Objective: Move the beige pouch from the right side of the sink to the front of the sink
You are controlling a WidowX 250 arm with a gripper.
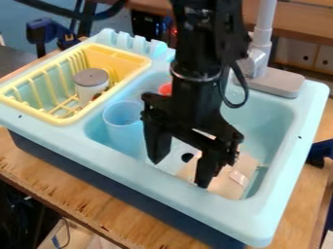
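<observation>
While the black two-finger gripper (179,170) is spread open, with nothing gripped, at the light-blue plastic sink (195,202), beside the translucent blue cup (122,127) in its basin, positioning seems to be in hand, and clearance from the cup's rim is called for next.

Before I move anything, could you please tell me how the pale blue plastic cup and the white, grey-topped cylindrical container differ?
The pale blue plastic cup is open at the top, while the white, grey-topped cylindrical container has a flat, closed top. The cup is in the light blue sink basin; the container is inside the yellow plastic rack. Both are round-sided.
</observation>
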